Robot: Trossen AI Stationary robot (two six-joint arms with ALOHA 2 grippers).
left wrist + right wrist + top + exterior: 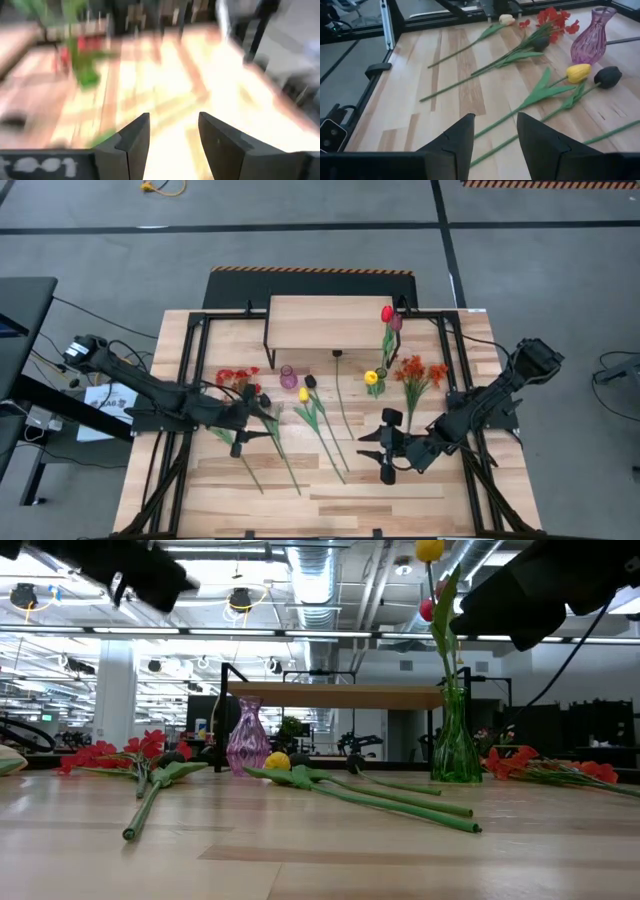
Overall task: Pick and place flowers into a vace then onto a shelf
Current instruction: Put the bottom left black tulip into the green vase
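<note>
Loose flowers lie flat on the tabletop: red sprays (236, 377), a yellow tulip (578, 73), a dark maroon tulip (607, 76) and orange sprays (421, 370). A green glass vase (455, 750) stands upright with a yellow tulip (429, 549) and a red one (427, 609) in it. An empty purple vase (247, 740) stands near the shelf (330, 321). My left gripper (172, 135) is open above the left-hand stems (262, 470). My right gripper (495, 135) is open, hovering over long stems near the table's middle.
The shelf stands at the table's far edge on black legs (228, 710). Black frame rails (185, 370) run along both table sides. A bare strip of wood (330, 505) lies along the near edge. A cream tulip (506, 19) lies on the near side of the red sprays.
</note>
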